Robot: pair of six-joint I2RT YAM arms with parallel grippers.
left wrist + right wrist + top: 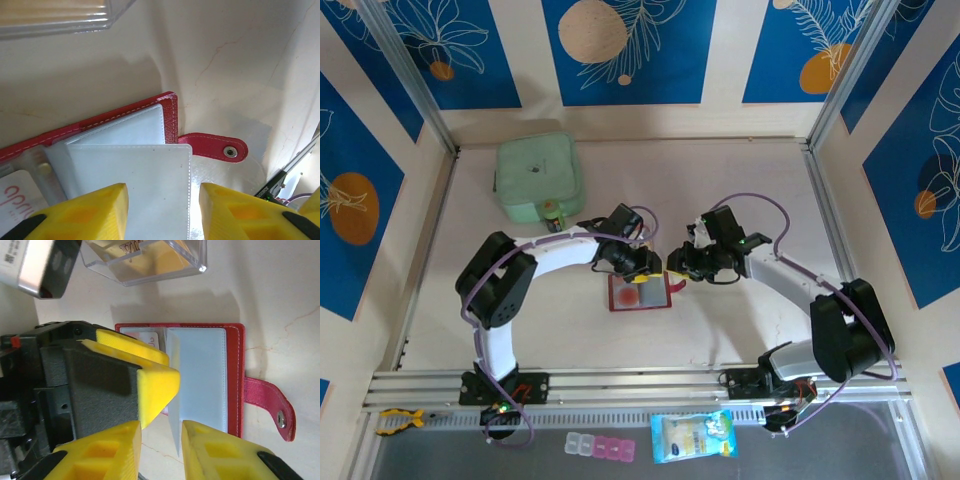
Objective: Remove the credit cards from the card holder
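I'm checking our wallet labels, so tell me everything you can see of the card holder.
The card holder is a small red leather-like wallet with stitched edges, lying open on the table. Its snap tab sticks out unfastened. Inside are clear plastic pockets; one holds a card with red lettering. One pocket leaf stands upright by the left gripper's fingertips; the left gripper hovers over the pockets.

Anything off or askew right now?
Only one thing: a clear pocket sheet of the red wallet stands up on edge instead of lying flat, by the fingertips of the left tool. Nothing looks spilled or damaged.
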